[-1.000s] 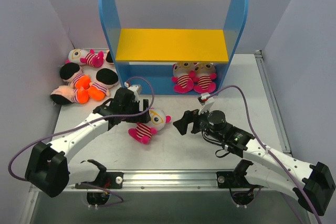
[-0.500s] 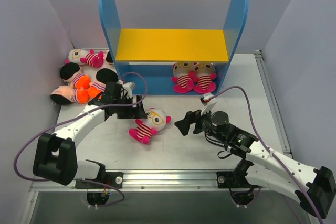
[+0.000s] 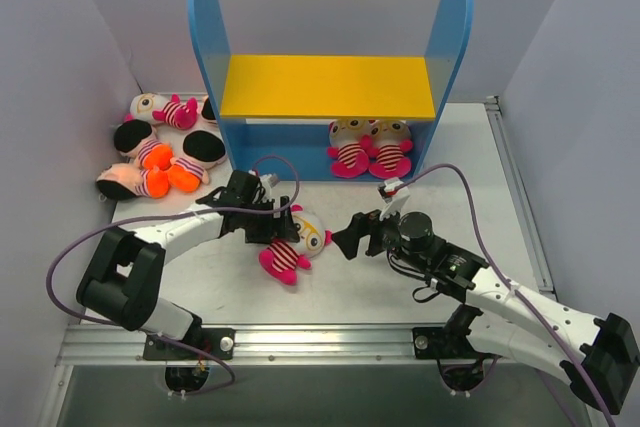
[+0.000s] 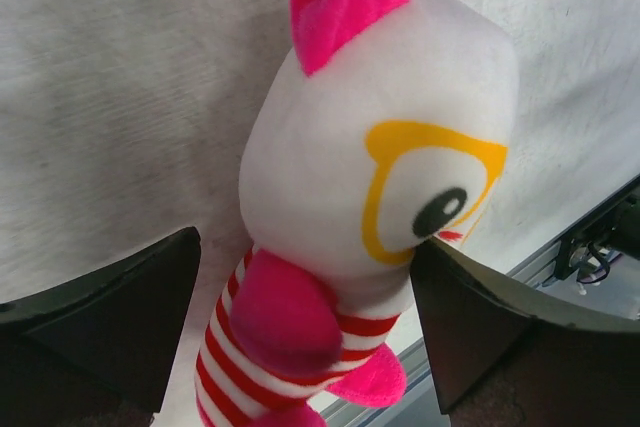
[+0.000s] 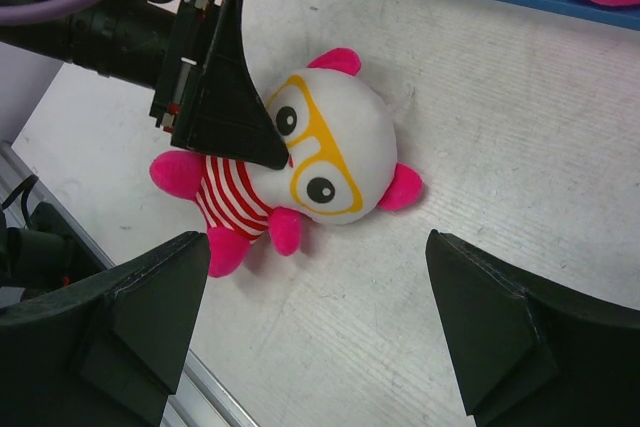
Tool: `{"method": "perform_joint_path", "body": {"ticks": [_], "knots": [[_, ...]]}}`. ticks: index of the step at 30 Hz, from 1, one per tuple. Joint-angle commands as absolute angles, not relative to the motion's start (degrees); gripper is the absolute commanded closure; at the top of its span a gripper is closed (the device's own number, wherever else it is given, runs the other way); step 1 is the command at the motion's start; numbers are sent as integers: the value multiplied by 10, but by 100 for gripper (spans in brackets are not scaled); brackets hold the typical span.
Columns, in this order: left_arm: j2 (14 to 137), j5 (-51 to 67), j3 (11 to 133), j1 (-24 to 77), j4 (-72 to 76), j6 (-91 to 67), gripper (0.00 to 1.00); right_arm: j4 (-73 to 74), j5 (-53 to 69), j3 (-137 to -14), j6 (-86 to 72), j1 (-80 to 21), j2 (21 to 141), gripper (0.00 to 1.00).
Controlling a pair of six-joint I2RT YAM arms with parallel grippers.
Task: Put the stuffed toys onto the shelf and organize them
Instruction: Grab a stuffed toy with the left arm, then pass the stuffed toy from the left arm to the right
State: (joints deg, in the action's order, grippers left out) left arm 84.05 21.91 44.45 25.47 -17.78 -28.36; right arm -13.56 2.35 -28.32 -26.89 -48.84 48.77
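Right wrist shows striped toy [image 5: 322, 162] wearing yellow glasses.

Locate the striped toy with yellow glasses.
Top view: the toy lies on the table near the front, between the left gripper's open fingers, with the right gripper just to its right and the shelf behind it.

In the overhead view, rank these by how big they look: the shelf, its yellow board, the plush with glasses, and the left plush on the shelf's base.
1. The shelf.
2. Its yellow board.
3. The plush with glasses and the left plush on the base look alike; I wouldn't rank them.
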Motion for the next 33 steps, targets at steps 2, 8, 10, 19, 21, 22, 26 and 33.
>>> {"method": "perform_joint_path", "body": {"ticks": [2, 8, 10, 19, 21, 22, 26, 33], "knots": [[877, 177, 417, 268, -122, -325, 10, -170, 24, -285, -264, -491, 494, 7], [889, 136, 419, 266, -128, -338, 27, -177, 25, -280, -265, -492, 498, 7], [882, 128, 418, 266, -127, -340, 42, -182, 27, -278, -266, -492, 505, 7], [782, 134, 414, 267, -91, -417, 97, -232, 56, -281, -298, -503, 552, 7], [737, 127, 397, 268, -59, -471, 97, -243, 58, -282, -306, -508, 562, 7], [719, 120, 388, 269, -43, -491, 98, -256, 59, -282, -310, -510, 571, 7], [638, 84, 353, 276, 39, -582, 98, -307, 69, -279, -338, -519, 593, 7], [565, 33, 304, 288, 138, -704, 97, -422, 83, -259, -384, -530, 620, 7]]}}
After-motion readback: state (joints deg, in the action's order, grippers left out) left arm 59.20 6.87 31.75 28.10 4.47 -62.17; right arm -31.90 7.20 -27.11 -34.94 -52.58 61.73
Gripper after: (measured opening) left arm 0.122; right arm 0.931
